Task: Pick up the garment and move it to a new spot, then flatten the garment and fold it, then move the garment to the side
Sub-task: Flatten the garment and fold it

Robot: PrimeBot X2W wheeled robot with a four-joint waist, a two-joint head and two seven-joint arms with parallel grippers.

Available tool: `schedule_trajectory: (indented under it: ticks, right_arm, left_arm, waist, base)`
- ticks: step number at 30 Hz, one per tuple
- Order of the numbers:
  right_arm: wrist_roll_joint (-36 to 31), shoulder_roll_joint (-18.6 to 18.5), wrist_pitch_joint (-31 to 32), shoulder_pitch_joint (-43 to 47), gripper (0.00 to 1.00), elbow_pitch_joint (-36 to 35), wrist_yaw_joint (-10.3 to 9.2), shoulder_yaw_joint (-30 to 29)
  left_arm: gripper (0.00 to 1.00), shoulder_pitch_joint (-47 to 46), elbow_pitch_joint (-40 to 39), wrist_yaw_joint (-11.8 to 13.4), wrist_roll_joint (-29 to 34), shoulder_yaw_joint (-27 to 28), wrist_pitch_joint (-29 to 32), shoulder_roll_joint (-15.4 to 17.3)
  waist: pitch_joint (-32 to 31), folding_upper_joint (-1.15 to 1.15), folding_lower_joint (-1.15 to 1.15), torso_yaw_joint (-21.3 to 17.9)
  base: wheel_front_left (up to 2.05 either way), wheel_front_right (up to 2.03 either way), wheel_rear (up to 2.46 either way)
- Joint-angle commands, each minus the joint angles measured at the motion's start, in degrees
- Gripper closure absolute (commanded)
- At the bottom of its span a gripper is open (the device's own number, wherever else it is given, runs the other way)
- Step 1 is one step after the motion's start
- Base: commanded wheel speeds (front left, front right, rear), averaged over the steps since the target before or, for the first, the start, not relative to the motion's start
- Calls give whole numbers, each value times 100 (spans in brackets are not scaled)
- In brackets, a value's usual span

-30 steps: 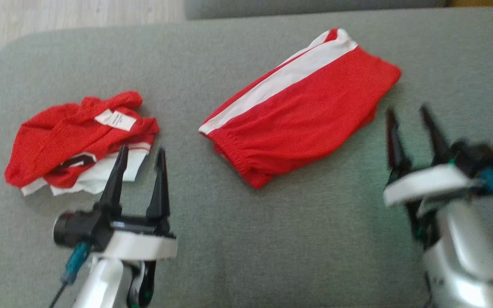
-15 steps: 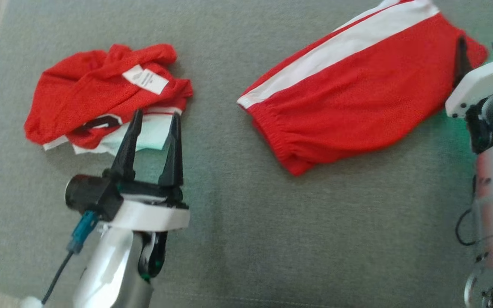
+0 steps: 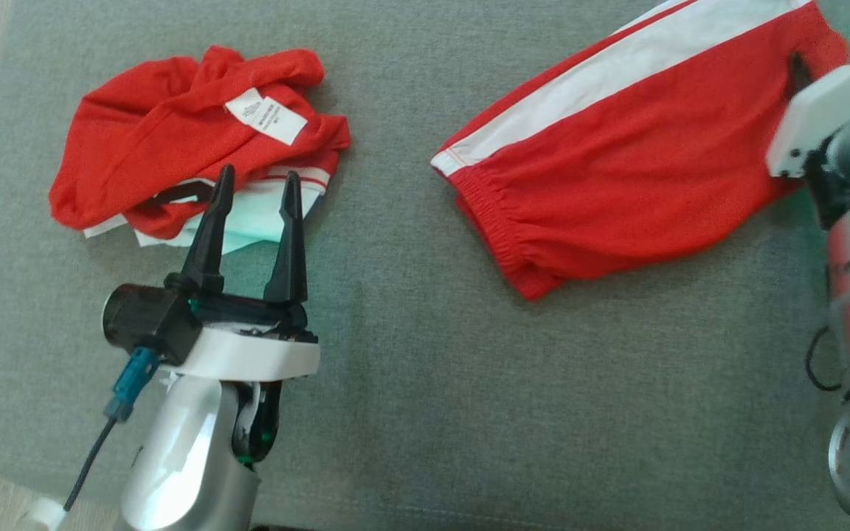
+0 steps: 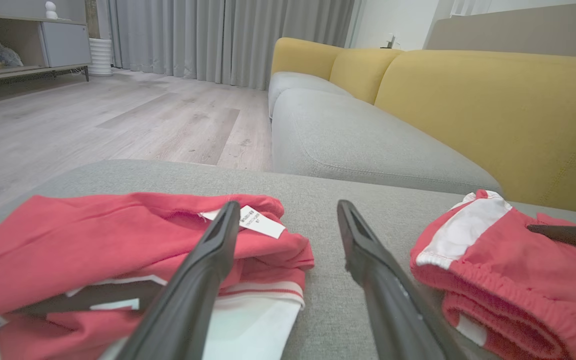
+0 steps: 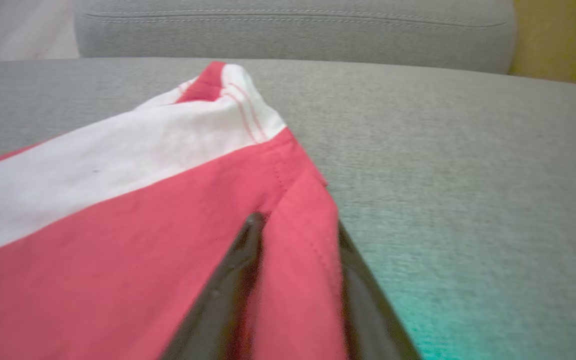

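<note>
Right gripper (image 5: 298,222) has reached the shorts (image 3: 617,184), one of two garments.

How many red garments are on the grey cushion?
2. A crumpled red garment with a white label lies at the left, beyond the left tool; folded red shorts with a white stripe lie at the right. The crumpled one might hide more.

A grey fabric cushion (image 3: 410,413) carries a crumpled red shirt (image 3: 152,140) toward its left and, well apart on the right, flat red shorts (image 3: 617,192) with a white side stripe.
</note>
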Motion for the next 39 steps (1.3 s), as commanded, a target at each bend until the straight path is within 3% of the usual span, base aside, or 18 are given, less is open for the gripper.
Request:
schedule_trajectory:
  ticks: [1, 8, 15, 22, 25, 32, 39]
  right_arm:
    - [85, 152, 47, 47, 100, 193, -4, 190]
    - [571, 13, -514, -199, 100, 489, -4, 458]
    - [1059, -427, -1067, 62, 100, 561, -4, 566]
    - [1183, -1139, -1375, 590, 100, 557, -4, 111]
    - [1126, -1260, -1461, 746, 100, 591, -4, -171]
    - [1046, -974, -1766, 703, 100, 592, -4, -367]
    - [1167, -360, -2060, 556, 100, 505, -4, 42]
  left_arm:
    - [0, -104, -151, -16, 52, 242, -29, 33]
    - [0, -51, -140, -49, 103, 345, -29, 29]
    - [0, 90, -153, -20, 64, 375, -29, 28]
    - [0, 258, -177, -3, 85, 418, -29, 28]
    - [0, 299, -176, -16, 103, 430, -29, 27]
    - [0, 395, -159, -34, 131, 483, -29, 27]
    - [0, 518, -109, -20, 130, 474, -29, 27]
  waist:
    - [-53, 0, 0, -65]
    - [-302, 0, 0, -336]
    - [-609, 0, 0, -554]
    - [-781, 0, 0, -660]
    - [-828, 0, 0, -651]
    - [-940, 0, 0, -652]
    - [-1257, 0, 0, -670]
  base:
    - [0, 0, 0]
    - [0, 0, 0]
    - [0, 0, 0]
    - [0, 0, 0]
    - [0, 0, 0]
    - [0, 0, 0]
    - [0, 0, 0]
